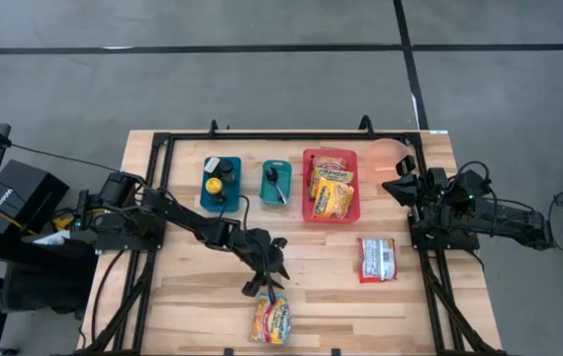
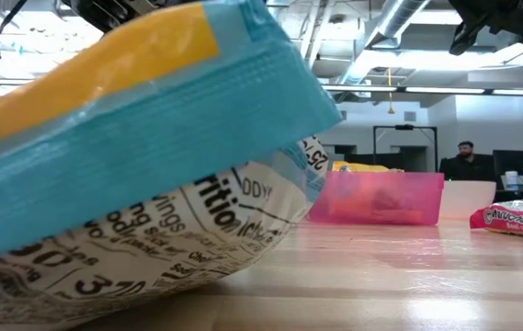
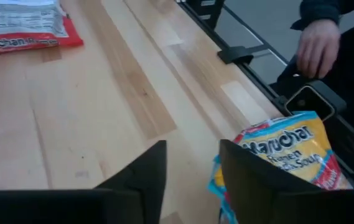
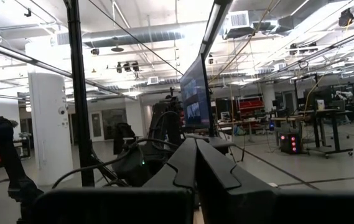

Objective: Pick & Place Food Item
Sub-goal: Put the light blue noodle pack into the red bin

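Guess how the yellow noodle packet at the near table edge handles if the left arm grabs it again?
The yellow noodle packet is probably light, with a glossy wrapper that could slip. It sits propped on one edge in the low view, so a push may tip it flat. The left tool stands open just beside it. Contents are likely brittle, so squeeze gently.

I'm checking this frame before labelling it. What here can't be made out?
- Low view: the yellow ramen packet fills the frame, hiding both grippers.
- High view: items in the teal trays are too small to identify.
- Left wrist view: the left gripper, fingers apart, covers part of the yellow packet; the red ramen packet is cut by the edge.
- Right wrist view: the right gripper, shut, faces the room; no table visible.
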Available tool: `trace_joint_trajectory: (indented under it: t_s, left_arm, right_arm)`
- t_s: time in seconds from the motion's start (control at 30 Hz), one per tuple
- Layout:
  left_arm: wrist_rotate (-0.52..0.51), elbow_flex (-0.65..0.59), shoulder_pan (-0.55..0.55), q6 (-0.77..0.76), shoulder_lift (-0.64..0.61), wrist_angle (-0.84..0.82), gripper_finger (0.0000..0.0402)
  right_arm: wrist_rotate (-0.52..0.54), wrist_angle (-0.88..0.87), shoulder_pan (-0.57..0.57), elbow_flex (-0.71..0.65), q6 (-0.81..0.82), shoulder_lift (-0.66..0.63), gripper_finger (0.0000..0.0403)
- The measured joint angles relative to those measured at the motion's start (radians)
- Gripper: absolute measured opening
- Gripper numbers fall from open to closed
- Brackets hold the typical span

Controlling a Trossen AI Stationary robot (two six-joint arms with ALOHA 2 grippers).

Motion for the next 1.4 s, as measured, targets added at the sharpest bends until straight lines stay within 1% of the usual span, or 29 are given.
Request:
trace_joint_trajectory:
  t_s: [0.13, 0.27, 0.33, 0.47, 0.53, 0.67, 0.73, 0.83, 1.0, 1.4]
  left_arm:
    - [0.017, 0.0, -0.013, -0.001, 0.0, 0.011, 0.0172]
    - [0.02, 0.0, -0.023, -0.001, 0.011, 0.025, 0.0182]
    - [0.021, 0.0, -0.027, -0.001, 0.034, 0.035, 0.0183]
    - [0.021, -0.001, -0.024, -0.001, 0.104, 0.134, 0.0183]
    - [0.026, 0.0, -0.016, -0.002, 0.12, 0.156, 0.0181]
    - [0.111, -0.001, -0.003, -0.053, 0.117, 0.158, 0.0173]
    - [0.135, 0.0, -0.002, -0.069, 0.116, 0.153, 0.017]
    - [0.137, 0.0, -0.004, -0.072, 0.136, 0.133, 0.0168]
    - [0.136, -0.001, -0.004, -0.077, 0.174, 0.149, 0.0173]
    - [0.136, -0.001, -0.005, -0.077, 0.175, 0.164, 0.0176]
  right_arm:
    - [0.0, 0.0, 0.0, 0.0, 0.0, 0.0, 0.0001]
    - [0.0, 0.0, 0.0, 0.0, 0.0, 0.0, 0.0001]
    - [0.0, 0.0, 0.0, 0.0, 0.0, 0.0, 0.0001]
    - [0.0, -0.001, 0.0, 0.0, 0.0, 0.0, 0.0001]
    - [0.0, -0.005, 0.0, 0.0, 0.0, 0.0, 0.0001]
    - [0.0, -0.007, 0.0, 0.0, 0.0, 0.0, 0.0001]
    - [0.0, -0.007, 0.0, 0.0, 0.0, 0.0, 0.0001]
    - [0.0, -0.007, 0.0, 0.0, 0.0, 0.0, 0.0001]
    - [0.0, -0.015, 0.0, 0.0, 0.0, 0.0, 0.0001]
    - [0.0, -0.015, 0.0, 0.0, 0.0, 0.0, 0.0001]
